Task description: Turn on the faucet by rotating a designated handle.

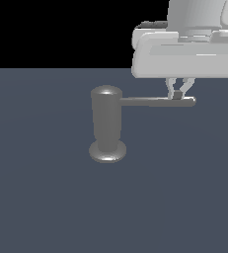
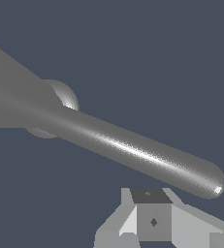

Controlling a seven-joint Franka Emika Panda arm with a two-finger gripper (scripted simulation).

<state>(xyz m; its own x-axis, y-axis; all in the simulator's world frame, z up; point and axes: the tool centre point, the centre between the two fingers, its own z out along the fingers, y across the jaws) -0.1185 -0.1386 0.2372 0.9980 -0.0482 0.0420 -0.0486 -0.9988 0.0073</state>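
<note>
Gripper: the gripper (image 1: 178,94) hangs at the far end of the handle (image 1: 157,102), fingertips drawn close together just above the rod's tip; whether they pinch it or merely touch it, I cannot tell.
Why there: out at the tip the rod gives the longest lever, so a sideways push should swing it most easily, by my reading.
Wrist view: one finger (image 2: 152,218) sits right beside the rounded end of the handle (image 2: 147,157), not wrapped round it.
Faucet: the faucet (image 1: 106,123) stands upright on the floor (image 1: 46,197), with the gripper right at its handle.
Obstacles: only the faucet body itself looks able to limit the swing.
</note>
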